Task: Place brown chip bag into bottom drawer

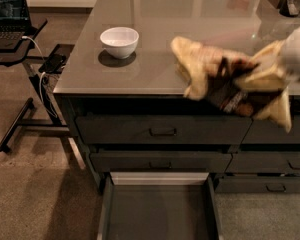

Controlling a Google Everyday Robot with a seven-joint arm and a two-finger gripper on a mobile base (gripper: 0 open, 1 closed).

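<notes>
Fig.: carry step. Hand [290, 61] at far right, clamped on chip bag [225, 81]. Bag hangs in air at counter [155, 44] front edge, up and right of open bottom drawer [160, 214]. Next: move left, lower, let go over drawer floor.

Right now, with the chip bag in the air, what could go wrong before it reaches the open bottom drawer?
1. The brown chip bag hangs at the gripper, at the right edge of the view, mostly to the right of the bottom drawer; released here, it would probably miss it.
2. Going down, it may catch the counter edge or the closed drawers above.
</notes>
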